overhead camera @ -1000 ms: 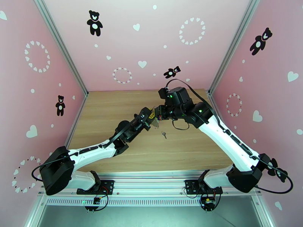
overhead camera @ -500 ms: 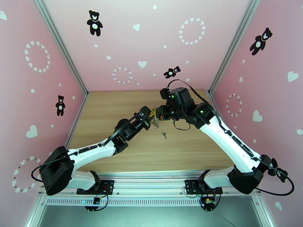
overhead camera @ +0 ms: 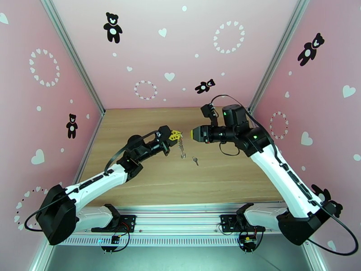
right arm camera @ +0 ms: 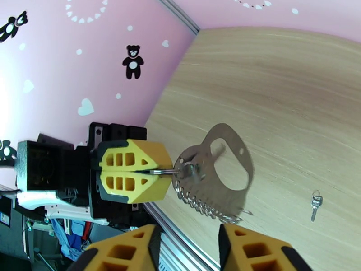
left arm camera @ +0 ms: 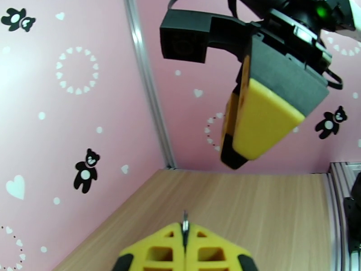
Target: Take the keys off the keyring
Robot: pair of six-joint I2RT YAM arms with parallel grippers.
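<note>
**Left tool pinches the keyring aloft; one key lies loose on the desk**

Left tool (right arm camera: 167,171) has its yellow fingers pressed flat together on a thin metal link at the top of the keyring (right arm camera: 215,191). It holds the keyring up above the desk (overhead camera: 135,127).

The oval loop hangs just past the fingertips, toward the right arm. A row of small metal rings hangs along its lower edge. A small dark piece (right arm camera: 193,170) sits where loop and link meet. It may be the second key, but it is too small to tell.

Further right and well apart from the hanging loop, the loose key (right arm camera: 315,205) lies flat on the wood.

Right tool (overhead camera: 194,134) faces the left one across a gap. Its jaws are spread with nothing between them, and it touches neither loop nor rings.

All of this is probably very light. The loop looks thin and stiff, smooth enough to slip between the pads, and free to swing or spin on its link. The small rings are attached along its stiff edge.

The best hold for the right tool is likely across the flat of the loop near its top. If that dark piece is a key, the hold would be on its round head. In either case the pull should be steady and away from the left tool's pinch.
</note>
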